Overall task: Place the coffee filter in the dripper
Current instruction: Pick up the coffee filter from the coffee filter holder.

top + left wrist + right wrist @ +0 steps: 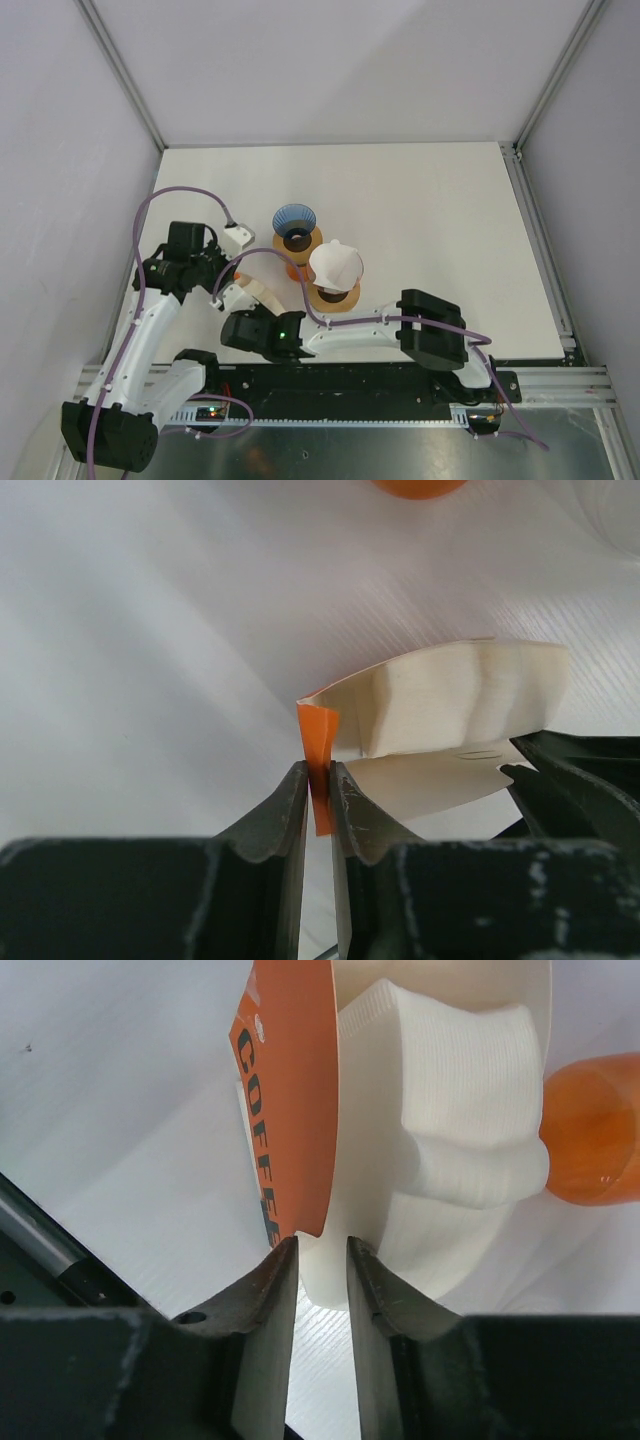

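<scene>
We are seeing open table far and right; the blue dripper, filter-topped dripper and right arm are crowding near left.

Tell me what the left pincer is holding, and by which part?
The left pincer is clamped on the coffee filter pack, gripping it by its thin orange edge.

A blue dripper stands on the white table, and just beside it a white filter sits on top of an orange dripper. The left arm and the right arm both reach to a small packet.
</scene>
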Motion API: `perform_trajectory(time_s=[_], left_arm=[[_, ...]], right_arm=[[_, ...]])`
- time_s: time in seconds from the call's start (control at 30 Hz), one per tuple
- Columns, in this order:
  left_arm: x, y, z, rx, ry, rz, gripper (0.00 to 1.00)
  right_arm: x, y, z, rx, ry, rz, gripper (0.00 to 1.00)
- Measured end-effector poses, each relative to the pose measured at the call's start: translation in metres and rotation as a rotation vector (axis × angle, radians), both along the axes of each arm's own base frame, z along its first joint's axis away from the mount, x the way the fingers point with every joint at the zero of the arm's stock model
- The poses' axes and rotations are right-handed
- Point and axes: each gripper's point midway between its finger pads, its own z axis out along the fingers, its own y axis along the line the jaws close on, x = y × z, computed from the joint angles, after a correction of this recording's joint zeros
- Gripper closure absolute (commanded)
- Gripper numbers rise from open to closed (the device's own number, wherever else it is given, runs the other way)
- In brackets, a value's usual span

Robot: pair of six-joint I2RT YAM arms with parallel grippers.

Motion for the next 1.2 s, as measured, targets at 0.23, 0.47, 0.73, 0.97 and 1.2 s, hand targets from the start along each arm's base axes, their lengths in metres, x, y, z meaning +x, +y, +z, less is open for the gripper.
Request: perform_trajectory(time_s=[0.23, 0.47, 0.73, 0.97, 1.2], left_arm=[[0.000, 0.000, -0.001, 0.001, 0.004, 0.000, 0.82], [0.000, 0.000, -0.001, 0.001, 0.006, 0.000, 0.82], [0.001, 0.000, -0.002, 0.001, 0.008, 0.000, 0.82], [0.000, 0.000, -0.002, 0.001, 0.008, 0.000, 0.83], [0.000, 0.000, -0.002, 0.001, 0.009, 0.000, 0.83]], right_arm=[[-0.002, -0.001, 0.002, -0.003, -0.024, -0.006, 0.64], [-0.002, -0.002, 0.005, -0.009, -0.054, -0.010, 0.64], [-0.002, -0.002, 0.016, 0.006, -0.073, -0.013, 0.64], [-0.003, -0.001, 0.017, 0.009, -0.073, -0.012, 0.64], [-0.005, 0.001, 0.014, 0.014, -0.049, 0.002, 0.64]])
